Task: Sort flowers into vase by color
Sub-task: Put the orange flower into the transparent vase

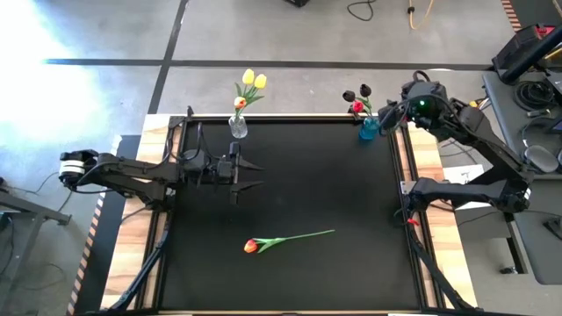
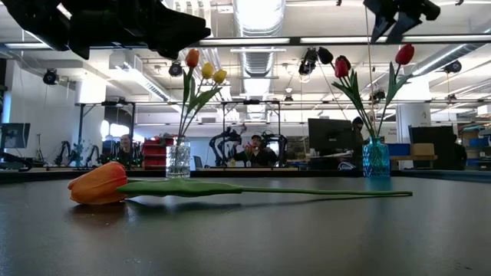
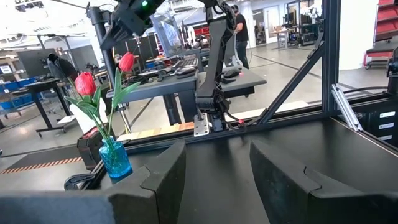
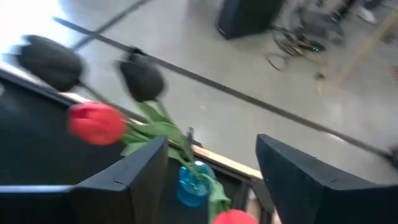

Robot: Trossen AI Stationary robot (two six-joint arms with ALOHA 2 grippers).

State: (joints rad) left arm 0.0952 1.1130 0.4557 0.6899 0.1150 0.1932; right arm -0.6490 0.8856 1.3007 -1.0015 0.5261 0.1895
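Fingers of our right gripper (image 4: 211, 180) spread empty above blue vase (image 1: 368, 130), left gripper (image 1: 248, 172) fingers apart, orange tulip (image 1: 253, 246) flat on counter (image 1: 307, 184).

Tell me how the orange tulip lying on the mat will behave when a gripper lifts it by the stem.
The orange tulip probably droops headfirst: its stem is long and thin and the head is bulky. It looks light. Lying flat on the black mat, the slim stem may be hard to pinch.
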